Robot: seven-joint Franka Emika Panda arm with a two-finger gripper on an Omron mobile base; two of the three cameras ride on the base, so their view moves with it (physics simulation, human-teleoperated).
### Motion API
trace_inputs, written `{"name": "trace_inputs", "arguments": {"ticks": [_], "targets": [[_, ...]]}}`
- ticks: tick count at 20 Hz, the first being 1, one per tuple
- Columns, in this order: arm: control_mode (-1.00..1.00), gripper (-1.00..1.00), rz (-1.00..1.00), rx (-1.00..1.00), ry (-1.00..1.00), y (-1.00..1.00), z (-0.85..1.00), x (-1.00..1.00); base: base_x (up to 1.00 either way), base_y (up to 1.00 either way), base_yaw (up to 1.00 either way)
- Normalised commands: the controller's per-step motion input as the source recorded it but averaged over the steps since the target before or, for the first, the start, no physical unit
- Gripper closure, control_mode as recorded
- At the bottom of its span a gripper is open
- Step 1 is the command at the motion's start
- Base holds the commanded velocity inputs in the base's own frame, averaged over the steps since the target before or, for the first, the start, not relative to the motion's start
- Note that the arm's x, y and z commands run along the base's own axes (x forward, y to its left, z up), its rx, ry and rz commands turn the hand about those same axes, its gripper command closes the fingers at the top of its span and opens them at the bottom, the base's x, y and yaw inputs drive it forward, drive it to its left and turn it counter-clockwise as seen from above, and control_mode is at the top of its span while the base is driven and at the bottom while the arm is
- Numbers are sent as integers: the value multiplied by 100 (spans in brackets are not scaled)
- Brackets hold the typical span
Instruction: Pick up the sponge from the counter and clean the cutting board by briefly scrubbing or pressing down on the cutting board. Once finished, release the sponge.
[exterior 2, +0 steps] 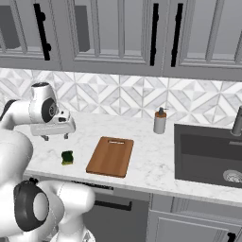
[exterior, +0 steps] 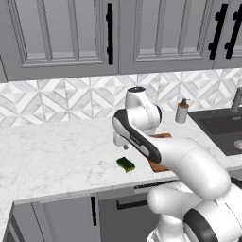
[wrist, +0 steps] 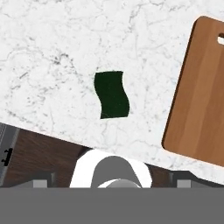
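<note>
From the left base view, the sponge [exterior: 125, 164] is seen lying on the counter [exterior: 56, 151], close to the front edge and just left of the cutting board [exterior: 160, 166], most of which is hidden behind the white arm. The gripper [exterior: 121, 143] is held above the counter, a little behind and to the left of the sponge; whether its fingers are spread or pressed together cannot be told here.

From the right base view, the sponge [exterior 2: 67, 157] is shown apart from the cutting board [exterior 2: 110, 156], with a strip of bare counter [exterior 2: 142, 170] between them. The gripper [exterior 2: 53, 137] hangs above and slightly behind the sponge, nothing held; its finger gap is not resolved. A soap dispenser [exterior 2: 160, 121] stands well back, and a dark sink [exterior 2: 208, 156] lies to the right.

In the hand view, the sponge [wrist: 112, 94] is found near the middle, its long axis running roughly top to bottom, the cutting board [wrist: 197, 92] to its right. The coming descent is judged to turn on settling straight down over it; open marble surrounds it, though the counter's front edge is near.
</note>
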Motion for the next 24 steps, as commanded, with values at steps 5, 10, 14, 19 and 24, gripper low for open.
{"name": "trace_inputs", "arguments": {"ticks": [5,10,14,19,24], "targets": [[-100,-100,0,0,7,0,-50,12,0,0,0],[-100,-100,0,0,2,0,-44,15,0,0,0],[-100,-100,0,0,1,0,-41,28,0,0,0],[-100,-100,1,0,0,0,-35,25,0,0,0],[-100,-100,2,-2,0,5,-31,19,0,0,0]]}}
